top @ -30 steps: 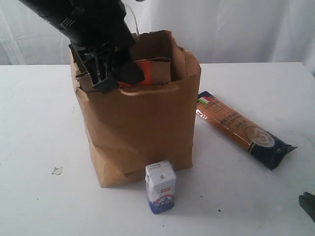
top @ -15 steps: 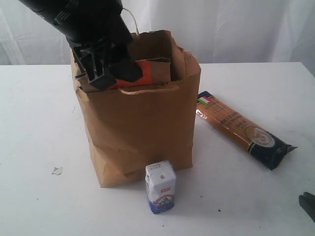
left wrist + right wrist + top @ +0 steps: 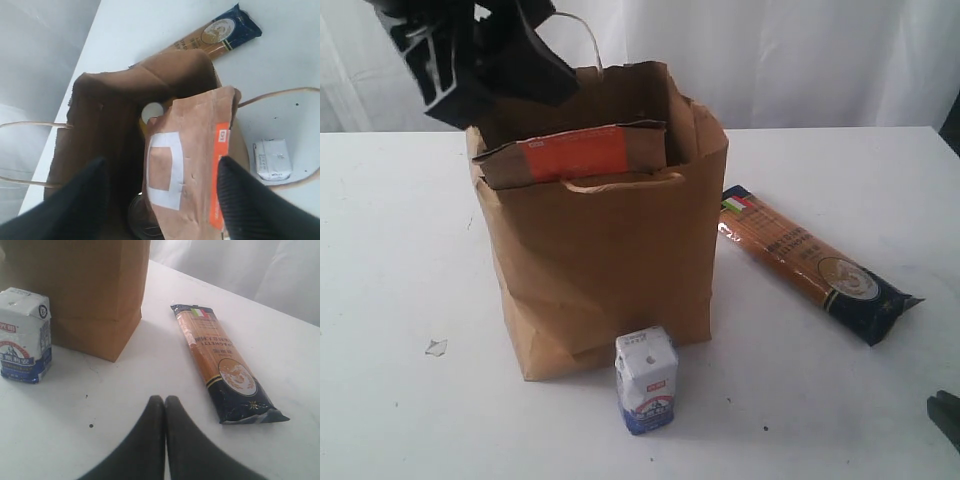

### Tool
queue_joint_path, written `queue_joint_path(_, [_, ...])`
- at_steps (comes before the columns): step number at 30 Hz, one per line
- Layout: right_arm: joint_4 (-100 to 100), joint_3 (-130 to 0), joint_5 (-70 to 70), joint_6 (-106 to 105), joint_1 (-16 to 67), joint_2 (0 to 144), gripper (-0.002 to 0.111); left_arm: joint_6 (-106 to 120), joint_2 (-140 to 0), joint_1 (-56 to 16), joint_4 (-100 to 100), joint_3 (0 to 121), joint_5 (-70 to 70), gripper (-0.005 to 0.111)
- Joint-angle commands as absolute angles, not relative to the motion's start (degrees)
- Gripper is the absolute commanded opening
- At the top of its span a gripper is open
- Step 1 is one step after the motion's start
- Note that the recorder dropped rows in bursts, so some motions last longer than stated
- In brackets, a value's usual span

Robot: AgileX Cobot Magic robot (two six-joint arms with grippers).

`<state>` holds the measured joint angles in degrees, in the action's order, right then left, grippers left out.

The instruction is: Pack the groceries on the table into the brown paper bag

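The brown paper bag (image 3: pixel 610 250) stands upright on the table (image 3: pixel 400 250). The kraft pouch with the orange label (image 3: pixel 575 155) leans inside its mouth, top edge showing. My left gripper (image 3: pixel 470 60) hangs open above the bag's back left corner, clear of the pouch (image 3: pixel 192 185); its fingers (image 3: pixel 75 205) frame the pouch from above. Deep in the bag show a white cap (image 3: pixel 151 111) and a dark can top (image 3: pixel 140 220). The white-blue carton (image 3: pixel 647 380) stands before the bag. The spaghetti packet (image 3: pixel 815 262) lies to the right. My right gripper (image 3: pixel 165 399) is shut, low over the table.
A small scrap (image 3: pixel 436 347) lies on the table left of the bag. A twisted handle loop (image 3: pixel 582 25) rises at the bag's back and another (image 3: pixel 620 182) hangs over its front. White curtains (image 3: pixel 800 60) close off the back.
My left gripper has risen up and to the left out of the bag's mouth, leaving the pouch standing in the bag. The right arm has not moved.
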<state>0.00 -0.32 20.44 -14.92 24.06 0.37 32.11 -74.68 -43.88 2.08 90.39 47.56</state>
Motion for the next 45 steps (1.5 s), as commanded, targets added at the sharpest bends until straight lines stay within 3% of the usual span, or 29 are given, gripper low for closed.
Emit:
queue_joint_path(1, [0.0,0.0,19.5,-14.6,23.7,0.0,0.0,29.7,-70.6,-44.1,3.0,90.7,49.0,0.064])
queue_joint_path(2, [0.0,0.0,19.5,-14.6,23.7,0.0,0.0,27.9,-70.0,-44.1,3.0,90.7,49.2,0.063])
queue_joint_path(4, [0.0,0.0,19.5,-14.6,23.7,0.0,0.0,24.4,-68.1,-44.1,2.1,90.7,50.3,0.048])
queue_joint_path(5, [0.0,0.0,19.5,-14.6,23.7,0.0,0.0,23.9,-66.8,-44.1,1.8,90.7,51.2,0.03])
queue_joint_path(6, [0.0,0.0,19.5,-14.6,23.7,0.0,0.0,24.0,-66.3,-44.1,1.8,90.7,51.5,0.022])
queue_joint_path(7, [0.0,0.0,19.5,-14.6,23.7,0.0,0.0,24.0,-65.4,-44.1,1.8,90.7,52.4,0.003])
queue_joint_path(8, [0.0,0.0,19.5,-14.6,23.7,0.0,0.0,24.0,-64.8,-44.1,1.8,90.7,53.6,0.0])
queue_joint_path(13, [0.0,0.0,19.5,-14.6,23.7,0.0,0.0,22.2,-64.2,-44.1,3.4,90.7,62.2,0.0])
queue_joint_path(18, [0.0,0.0,19.5,-14.6,23.7,0.0,0.0,27.4,-59.9,-44.1,18.9,89.5,61.1,0.0])
queue_joint_path(24, [0.0,0.0,19.5,-14.6,23.7,0.0,0.0,27.7,-51.5,-44.1,18.3,79.1,53.8,0.0])
queue_joint_path(34, [0.0,0.0,19.5,-14.6,23.7,0.0,0.0,22.8,-42.6,-44.1,22.7,56.1,26.1,0.0])
queue_joint_path(45, [0.0,0.0,19.5,-14.6,23.7,0.0,0.0,21.5,-42.7,-44.1,19.9,51.4,23.7,0.0])
